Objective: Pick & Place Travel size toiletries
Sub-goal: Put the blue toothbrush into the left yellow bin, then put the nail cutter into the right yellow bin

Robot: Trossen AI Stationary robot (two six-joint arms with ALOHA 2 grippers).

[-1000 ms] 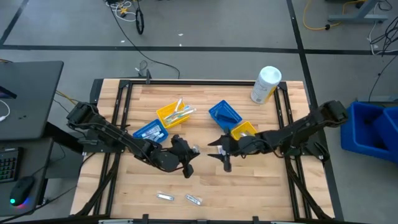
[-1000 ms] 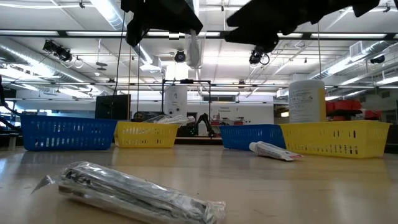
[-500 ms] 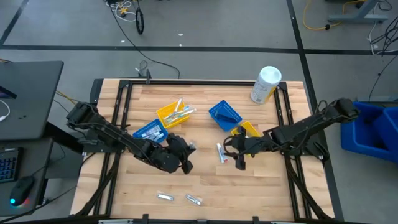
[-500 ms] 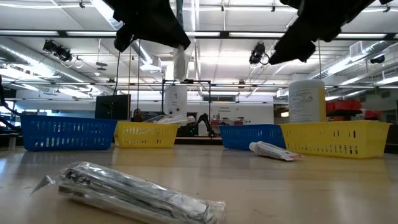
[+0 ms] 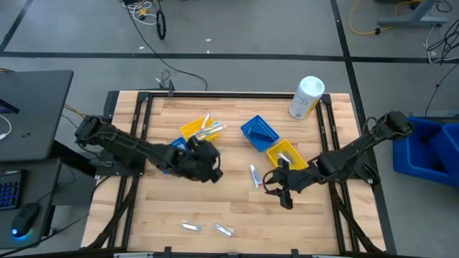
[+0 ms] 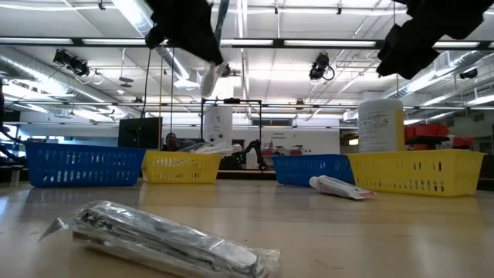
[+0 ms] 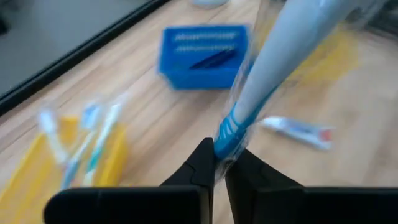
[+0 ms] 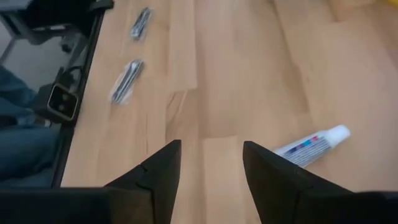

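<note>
My left gripper (image 7: 221, 163) (image 5: 209, 156) is shut on a slim light-blue toothbrush (image 7: 273, 68) in a clear wrapper. It hangs over the table between a yellow bin (image 5: 193, 130) holding several toothbrushes and the table's middle. In the low view the toothbrush (image 6: 210, 76) hangs under this gripper. A toothpaste tube (image 5: 254, 175) (image 8: 311, 147) lies flat on the wood. My right gripper (image 8: 211, 163) (image 5: 281, 192) stands open just to the right of the tube, above the table, with nothing between its fingers. Two wrapped items (image 5: 189, 226) (image 5: 224, 229) lie near the table's near edge. My left gripper pinches one end of the toothbrush (image 7: 225, 138), wrapper and all, between its two fingers. The rest of the toothbrush sticks out forward beyond the fingers. It is lifted clear of the table.
A blue bin (image 5: 258, 130) and a second yellow bin (image 5: 285, 152) stand right of centre. Another blue bin (image 5: 172, 149) is partly under my left arm. A large white container (image 5: 307, 97) stands at the far right corner. Bare wood lies in the near half.
My left gripper has risen and gone toward the table's far edge, nearer the yellow bin with toothbrushes. It has tipped upward and carried the toothbrush along. My right gripper has drawn back toward the table's right and near edges, uncovering the toothpaste tube, which lies still.
</note>
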